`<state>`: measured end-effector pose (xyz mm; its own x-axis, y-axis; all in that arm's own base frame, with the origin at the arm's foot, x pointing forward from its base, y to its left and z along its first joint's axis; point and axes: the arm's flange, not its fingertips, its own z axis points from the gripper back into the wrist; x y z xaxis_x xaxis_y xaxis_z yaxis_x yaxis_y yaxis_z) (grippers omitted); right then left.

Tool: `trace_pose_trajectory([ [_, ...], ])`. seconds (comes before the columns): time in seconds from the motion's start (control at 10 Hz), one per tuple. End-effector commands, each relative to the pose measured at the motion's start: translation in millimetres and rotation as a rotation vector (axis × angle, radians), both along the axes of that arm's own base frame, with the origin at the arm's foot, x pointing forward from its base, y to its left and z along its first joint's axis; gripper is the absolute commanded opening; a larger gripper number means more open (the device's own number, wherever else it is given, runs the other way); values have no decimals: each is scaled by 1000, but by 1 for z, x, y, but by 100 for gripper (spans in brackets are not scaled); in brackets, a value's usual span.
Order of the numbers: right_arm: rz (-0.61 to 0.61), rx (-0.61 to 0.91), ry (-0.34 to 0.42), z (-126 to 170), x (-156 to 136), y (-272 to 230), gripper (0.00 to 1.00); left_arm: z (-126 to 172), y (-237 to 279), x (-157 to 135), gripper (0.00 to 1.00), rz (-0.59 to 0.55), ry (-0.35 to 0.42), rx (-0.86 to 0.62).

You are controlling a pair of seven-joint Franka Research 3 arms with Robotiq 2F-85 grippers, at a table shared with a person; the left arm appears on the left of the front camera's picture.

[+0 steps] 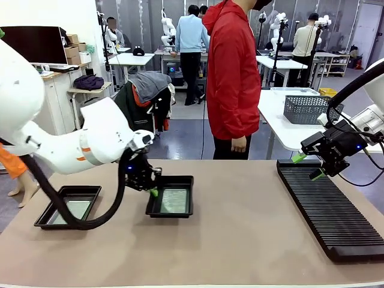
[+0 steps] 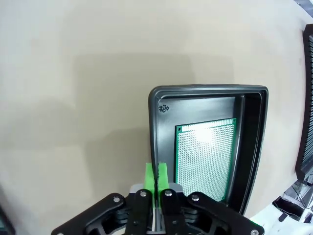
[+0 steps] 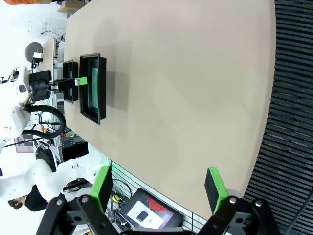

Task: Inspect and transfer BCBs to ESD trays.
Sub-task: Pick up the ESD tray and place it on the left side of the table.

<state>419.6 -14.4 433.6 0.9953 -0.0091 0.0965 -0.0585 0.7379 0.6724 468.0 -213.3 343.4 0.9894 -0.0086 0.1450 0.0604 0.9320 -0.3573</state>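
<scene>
We see one BCB (image 2: 205,159) lying flat on the floor of an ESD tray (image 1: 187,182) near the middle of the bench (image 1: 240,228), slightly left of centre. In the left wrist view the board's fine dotted green surface catches a bright glare near its far end, and bare black tray floor shows beyond it.

A second ESD tray (image 1: 57,223) sits well apart to the left, close to the bench's left edge, and a second BCB (image 1: 75,207) rests inside it, partly hidden by the left arm's black cable, so we cannot say exactly how it lies.

The left tool (image 1: 153,191) stands at the left rim of the middle tray, its green pads (image 2: 149,181) pressed together. From the left wrist view the pads appear to pinch the tray's wall between them, though the rim is thin and we can only say it looks that way. The tray's near side looks a little raised from the bench in the front view.

The right tool (image 3: 159,183) hangs over the far right of the bench with its jaws spread wide and nothing between them. It hovers above the far end of a long black ribbed rack (image 1: 336,210) that runs along the right side of the bench.

A person in a red jacket (image 1: 233,72) stands at the far side of the bench, one hand (image 1: 239,144) hanging by the bench edge. Farther right, a grey wire-mesh basket (image 1: 306,109) stands on a white table (image 1: 282,129) behind the rack.
</scene>
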Motion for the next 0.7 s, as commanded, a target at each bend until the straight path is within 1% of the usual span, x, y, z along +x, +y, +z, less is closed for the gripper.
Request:
trace_pose_trajectory([
  [0.0,-24,1,7,-1,-2,2,100,3,39,-12,3,-10,0,-1],
  [0.3,-24,1,7,-1,-2,2,100,-3,90,-19,3,0,1,14],
  [0.6,-24,1,7,-1,-2,2,100,-10,118,-20,3,9,8,25],
])
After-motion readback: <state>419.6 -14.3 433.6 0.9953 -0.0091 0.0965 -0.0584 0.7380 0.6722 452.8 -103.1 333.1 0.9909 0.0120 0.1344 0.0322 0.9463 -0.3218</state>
